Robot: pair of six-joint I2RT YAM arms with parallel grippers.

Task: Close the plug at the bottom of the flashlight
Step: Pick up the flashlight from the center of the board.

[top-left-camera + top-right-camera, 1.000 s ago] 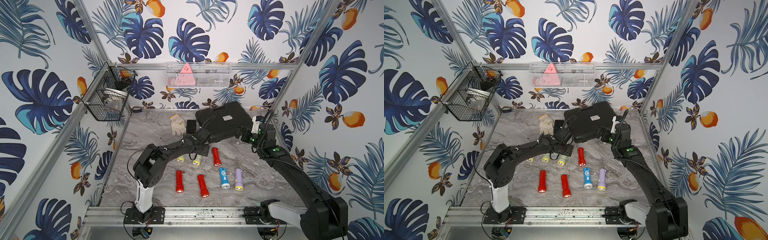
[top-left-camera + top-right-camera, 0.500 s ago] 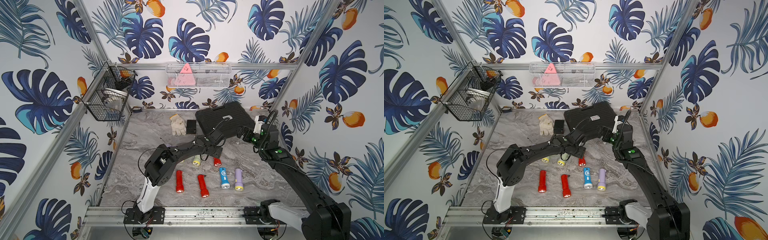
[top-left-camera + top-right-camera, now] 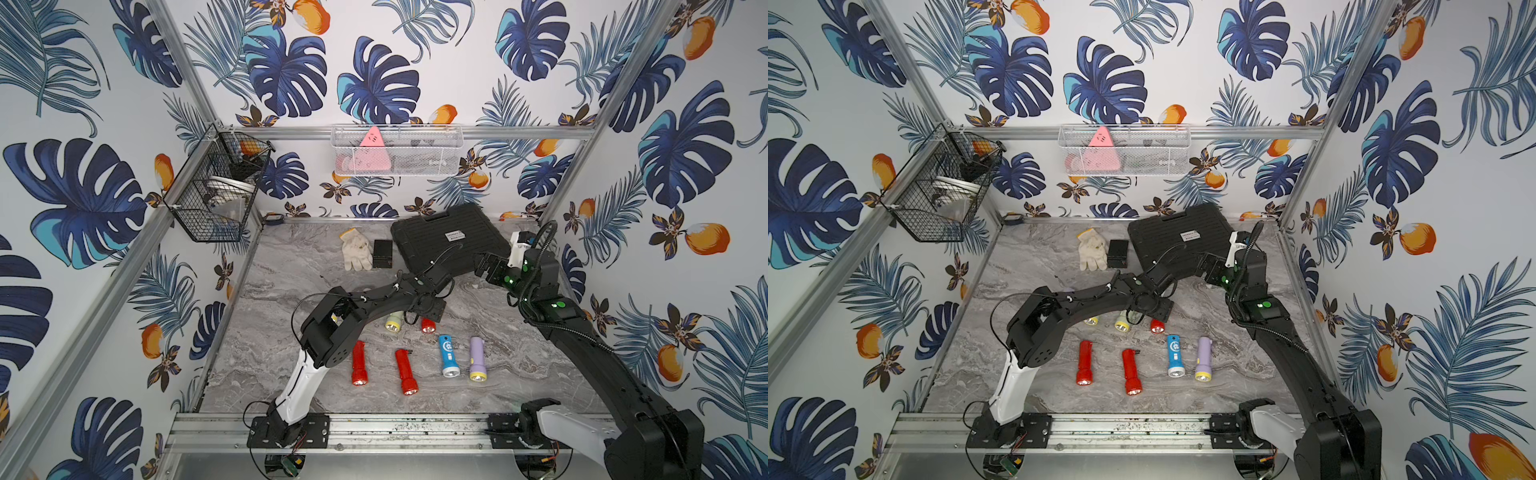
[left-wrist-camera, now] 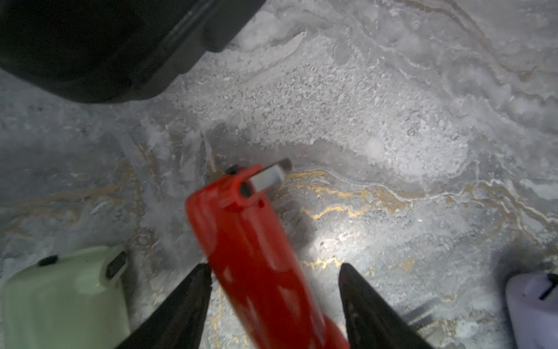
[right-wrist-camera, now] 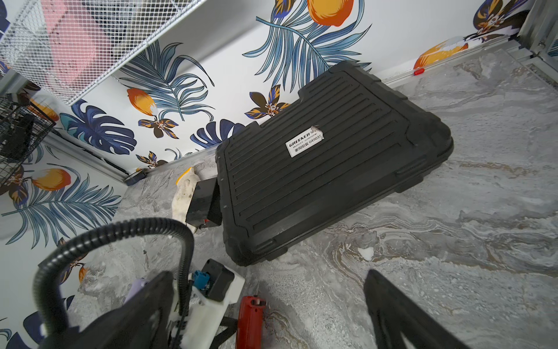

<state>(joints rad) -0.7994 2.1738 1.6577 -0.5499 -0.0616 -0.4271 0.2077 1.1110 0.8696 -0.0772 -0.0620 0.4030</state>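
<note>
Flashlights lie scattered over the grey marble worktop [image 3: 291, 291] in both top views. Two red flashlights [image 3: 358, 363], a blue flashlight [image 3: 448, 353] and a purple flashlight [image 3: 477, 357] form a row toward the near edge, heads pointing at that edge. Behind this row, near the middle of the worktop, the left gripper [image 3: 427, 312] hangs low over the red flashlight [image 3: 428, 326], and only its head end shows from under the arm. A pale green flashlight [image 3: 392, 323] lies just beside it. A black case [image 3: 449, 241] sits at the far edge toward the far right corner, with a white glove [image 3: 356, 251] and a small black box [image 3: 382, 253] beside it. The right gripper [image 3: 484, 268] is raised over the case's near side, close to the right edge. From above, the left jaws cannot be judged. In the left wrist view the red flashlight [image 4: 256, 256] lies on the marble between the two black fingers [image 4: 187, 302]. One finger touches its side and the other stands clear, so the jaws are partly spread around the body, not clamped. At its tail a metal plug blade [image 4: 268, 176] sticks out, unfolded. The pale green flashlight [image 4: 60, 296] and the purple flashlight [image 4: 531, 305] show at the sides. In the right wrist view the right jaws stand wide apart with nothing between them. Below lie the case [image 5: 317, 160] and the red flashlight's tail [image 5: 250, 320], beside the left arm's white wrist.
</note>
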